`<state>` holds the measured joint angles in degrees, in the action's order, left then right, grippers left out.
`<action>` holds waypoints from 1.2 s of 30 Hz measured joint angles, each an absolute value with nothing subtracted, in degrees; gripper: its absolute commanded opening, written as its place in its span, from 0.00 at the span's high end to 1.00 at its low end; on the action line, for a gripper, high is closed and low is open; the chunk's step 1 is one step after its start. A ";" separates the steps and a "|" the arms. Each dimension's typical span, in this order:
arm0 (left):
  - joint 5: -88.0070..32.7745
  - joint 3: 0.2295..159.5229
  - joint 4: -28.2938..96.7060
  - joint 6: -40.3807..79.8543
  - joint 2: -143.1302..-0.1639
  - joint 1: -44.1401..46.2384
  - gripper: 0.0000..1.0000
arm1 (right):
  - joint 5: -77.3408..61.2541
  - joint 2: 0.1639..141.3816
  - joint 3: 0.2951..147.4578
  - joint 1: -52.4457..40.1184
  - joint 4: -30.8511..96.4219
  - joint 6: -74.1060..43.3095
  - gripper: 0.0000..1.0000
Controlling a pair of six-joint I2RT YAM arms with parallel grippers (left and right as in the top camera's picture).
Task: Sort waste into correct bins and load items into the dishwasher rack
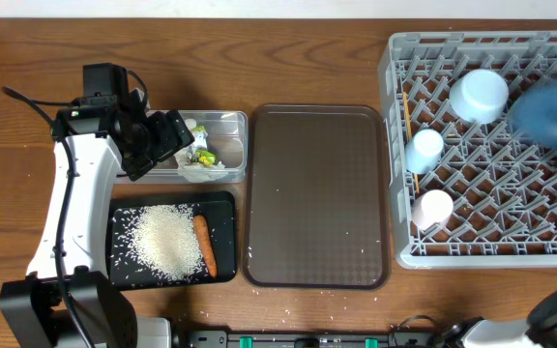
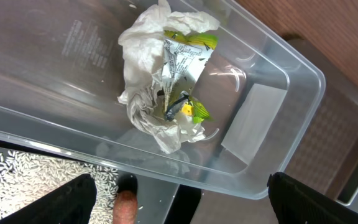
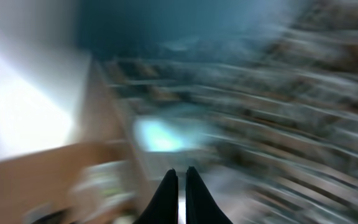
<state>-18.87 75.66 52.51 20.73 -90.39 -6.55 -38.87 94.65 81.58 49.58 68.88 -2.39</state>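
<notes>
Tissue, crumpled and white with green printed scraps folded into it, lies on the floor of the clear tub, so that piece of waste looks sorted. Just below the tub, the black tray holds a heap of rice with the orange carrot beside it. A few stray grains lie on the surface near the brown serving tray. Further right, the grey rack carries the pale blue bowl, the light-blue cup, the pinkish-white cup and, by its left edge, the chopsticks. A dark blue smear over its right side is probably the plate, too blurred to tell whether it is seated. Your left fingers hang spread wide above the tub, holding nothing. Your right fingers are pressed together with nothing visible between them, the rack blurred beyond. By this showing, you have little left beyond the stray grains and the plate.
</notes>
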 measured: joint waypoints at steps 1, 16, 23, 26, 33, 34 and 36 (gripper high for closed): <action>-18.87 75.66 52.49 20.71 -90.39 -6.55 0.09 | -35.42 95.77 80.95 49.93 68.84 -2.42 0.95; -18.87 75.66 52.49 20.71 -90.39 -6.55 0.09 | -17.63 98.63 79.33 50.24 69.28 -4.93 0.89; -18.87 75.66 52.49 20.71 -90.39 -6.55 0.09 | -21.21 98.63 79.33 49.93 69.38 -5.45 0.80; -18.87 75.66 52.49 20.71 -90.39 -6.55 0.09 | -22.81 98.61 79.37 49.93 69.95 -5.43 0.76; -18.90 75.66 52.51 20.71 -90.39 -6.55 0.09 | -24.51 98.61 85.47 47.92 74.67 -4.86 0.67; -18.87 75.66 52.49 20.73 -90.39 -6.55 0.09 | -24.62 98.61 87.02 46.98 75.37 -4.51 0.65; -18.90 75.66 52.49 20.73 -90.39 -6.55 0.09 | -24.56 98.59 89.76 45.32 76.71 -4.01 0.63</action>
